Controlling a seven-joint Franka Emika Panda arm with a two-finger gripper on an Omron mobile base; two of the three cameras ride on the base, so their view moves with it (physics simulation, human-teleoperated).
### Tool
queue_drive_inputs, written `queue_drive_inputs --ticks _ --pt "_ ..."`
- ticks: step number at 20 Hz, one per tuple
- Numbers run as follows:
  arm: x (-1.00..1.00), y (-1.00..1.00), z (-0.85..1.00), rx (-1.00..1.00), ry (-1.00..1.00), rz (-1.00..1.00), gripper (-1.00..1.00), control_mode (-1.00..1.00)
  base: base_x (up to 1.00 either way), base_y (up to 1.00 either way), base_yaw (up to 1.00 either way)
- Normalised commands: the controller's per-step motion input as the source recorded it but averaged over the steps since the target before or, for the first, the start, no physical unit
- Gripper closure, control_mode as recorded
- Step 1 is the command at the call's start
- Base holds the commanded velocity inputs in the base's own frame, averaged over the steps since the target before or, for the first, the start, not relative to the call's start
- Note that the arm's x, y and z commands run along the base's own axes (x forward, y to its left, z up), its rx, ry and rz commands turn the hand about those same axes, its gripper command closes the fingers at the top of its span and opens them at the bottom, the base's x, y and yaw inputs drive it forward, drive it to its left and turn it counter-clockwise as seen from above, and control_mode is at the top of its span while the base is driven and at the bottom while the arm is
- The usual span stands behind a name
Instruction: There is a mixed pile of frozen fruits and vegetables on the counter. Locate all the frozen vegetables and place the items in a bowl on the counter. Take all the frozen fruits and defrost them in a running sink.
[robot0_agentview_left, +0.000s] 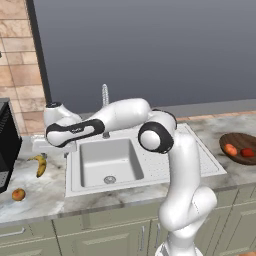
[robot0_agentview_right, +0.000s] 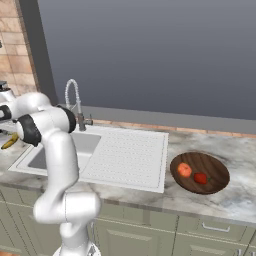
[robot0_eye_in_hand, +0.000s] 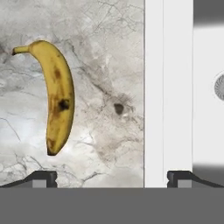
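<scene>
The jaws stand wide apart above the counter (robot0_agentview_left: 50, 197) just left of the sink (robot0_agentview_left: 107, 162), straddling the sink's left rim, with one fingertip (robot0_eye_in_hand: 41, 178) over the counter and the other over the rim's basin edge. The banana (robot0_eye_in_hand: 54, 94) lies flat on the counter on the side of the jaws away from the sink, apart from both fingertips, and the small round fruit (robot0_agentview_left: 18, 194) lies nearer the counter's front edge. Well to the right, beyond the sink and its drainboard (robot0_agentview_right: 127, 155), the bowl (robot0_agentview_right: 200, 167) rests on the counter holding the tomato-like ball (robot0_agentview_right: 184, 170) and, just right of it, the pepper-like piece (robot0_agentview_right: 200, 178).
</scene>
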Motion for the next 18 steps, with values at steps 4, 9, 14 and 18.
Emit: queue_drive_inputs --ticks 4,9,14,18 --pt "0.19 0.28 -0.13 0.00 0.01 -0.01 -1.00 -1.00 0.00 0.00 0.00" --pt "0.18 0.28 -0.15 -0.02 0.05 -0.01 -1.00 -1.00 0.00 0.00 0.00" --pt "0.15 0.22 -0.17 -0.04 0.04 -0.02 -1.00 -1.00 0.00 0.00 0.00" --pt "0.14 0.16 -0.16 -0.05 0.03 -0.02 -1.00 -1.00 0.00 0.00 0.00"
